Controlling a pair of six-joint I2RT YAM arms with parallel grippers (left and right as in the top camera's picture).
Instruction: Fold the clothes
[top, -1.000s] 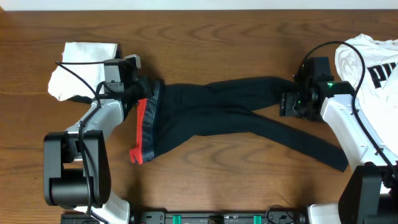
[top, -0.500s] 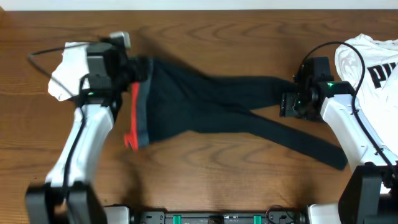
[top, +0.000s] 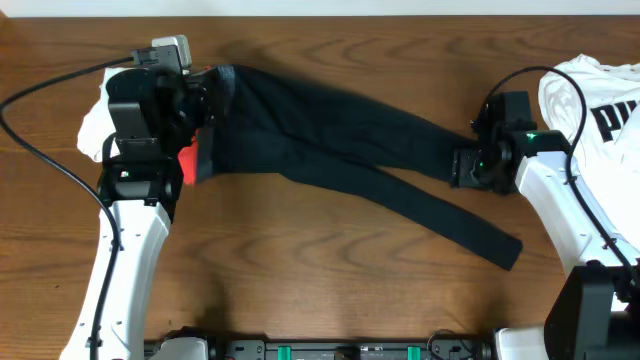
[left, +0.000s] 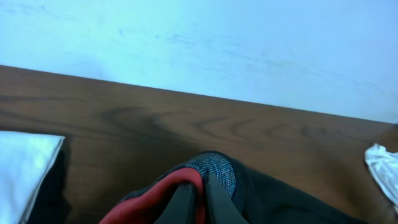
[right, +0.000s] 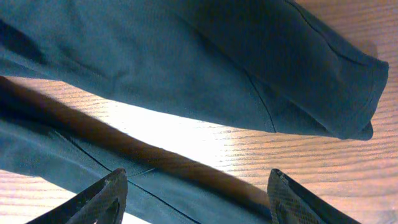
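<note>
Long black leggings lie slanted across the table from the back left to the front right. My left gripper is shut on the red-orange waistband and holds it up at the far left. In the left wrist view the fingertips pinch the red edge. My right gripper stands open over the end of the upper leg. In the right wrist view its fingers straddle black fabric without touching it, and a leg hem shows at the right.
A white T-shirt with black lettering lies at the back right, beside the right arm. White folded cloth sits at the back left, under the left arm. The table's far edge meets a pale wall.
My left arm has pulled the waistband up and toward the back left corner. The two crossed legs have drawn out straighter and shifted left. The right arm has stayed still.
</note>
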